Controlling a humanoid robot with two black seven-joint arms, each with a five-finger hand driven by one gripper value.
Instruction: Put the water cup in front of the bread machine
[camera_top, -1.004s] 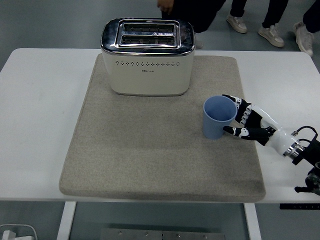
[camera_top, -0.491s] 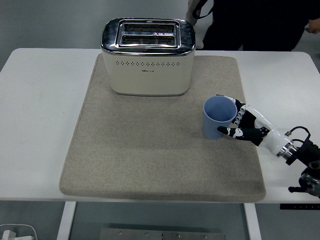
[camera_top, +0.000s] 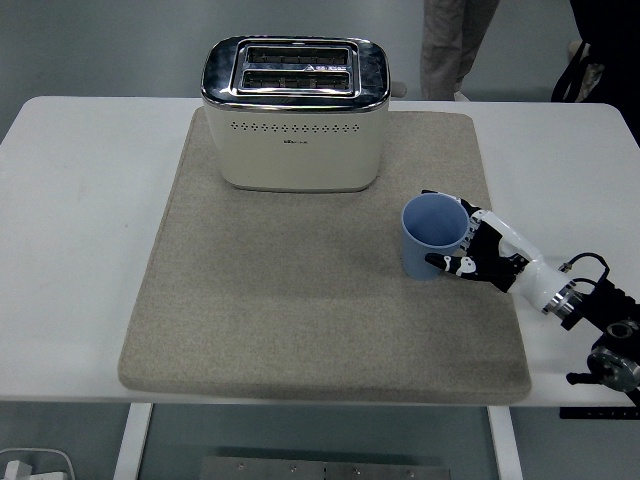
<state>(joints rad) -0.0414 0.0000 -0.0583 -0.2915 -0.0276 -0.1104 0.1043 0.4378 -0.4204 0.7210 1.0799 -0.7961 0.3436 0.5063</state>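
Observation:
A light blue water cup (camera_top: 418, 250) stands upright on the right part of a grey mat (camera_top: 280, 310), to the front right of the white and chrome bread machine (camera_top: 295, 115). My right hand (camera_top: 440, 230) comes in from the right edge and wraps the cup: the fingers curl round its far side and the thumb presses its near side. The cup's base still rests on the mat. The left arm is out of view.
The mat covers most of the white table (camera_top: 70, 250). A wide stretch of mat lies bare in front of the bread machine. A person's legs (camera_top: 455, 40) show beyond the table's far edge.
My right hand has moved in to the left round the cup, which has shifted slightly left. The people behind the table have moved.

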